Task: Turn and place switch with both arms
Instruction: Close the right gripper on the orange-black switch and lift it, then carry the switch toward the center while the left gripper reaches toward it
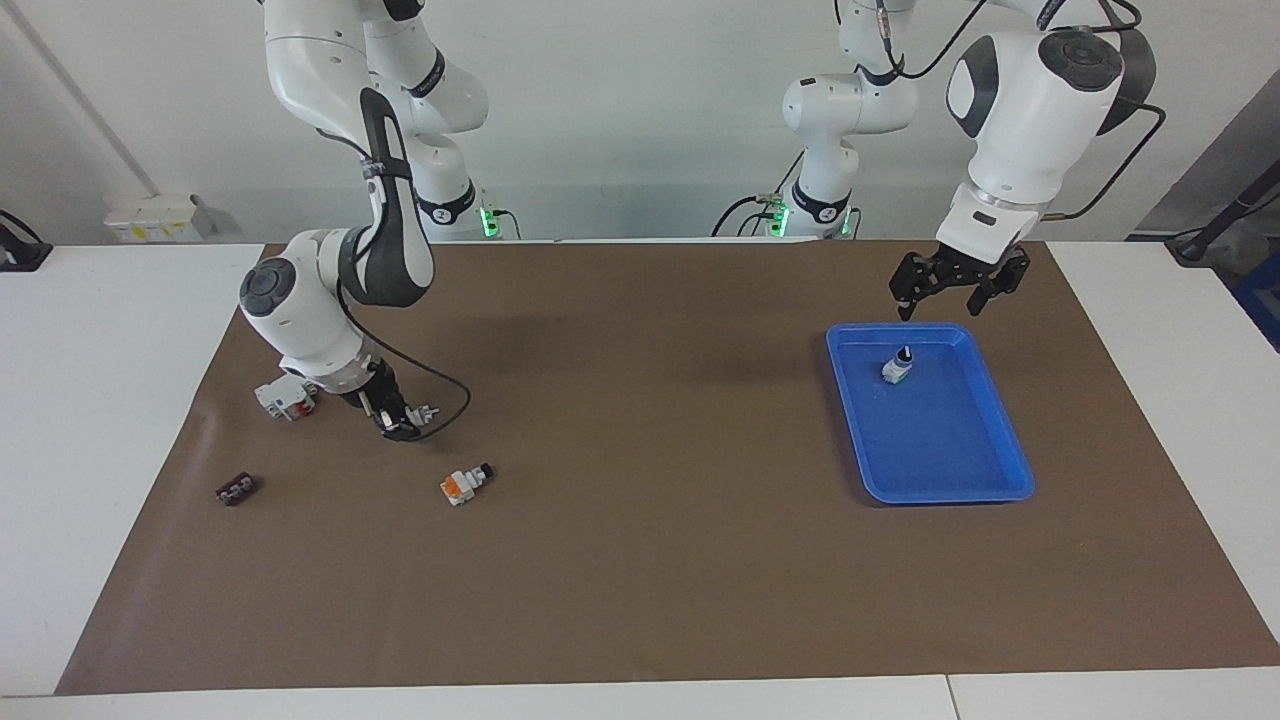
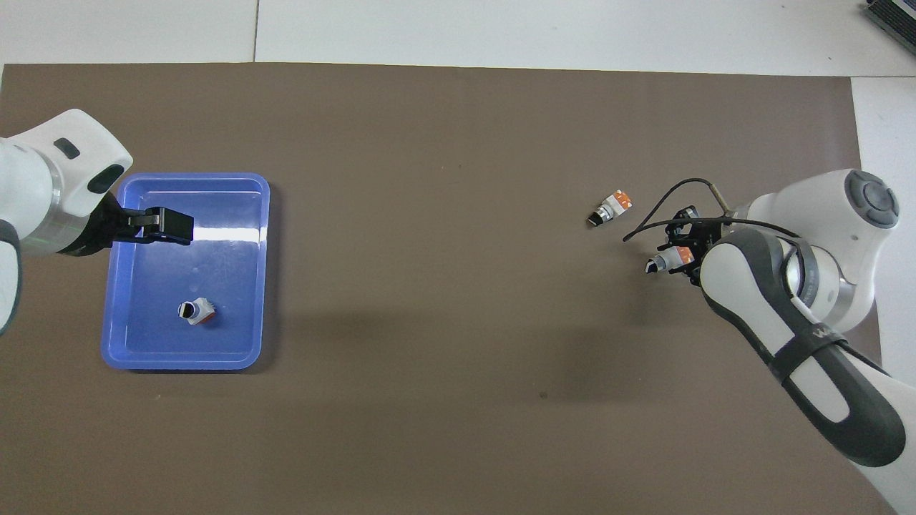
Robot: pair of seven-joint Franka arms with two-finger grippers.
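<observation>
Near the counter's edge at the right arm's end, your right end effector (image 1: 402,425) has its fingers clamped on the switch (image 2: 669,259), knob end pointing toward the middle of the counter. Your left end effector (image 1: 950,285) hangs open over the blue tray's (image 1: 1000,440) half farther from you, well apart, so any handover means crossing the counter.
</observation>
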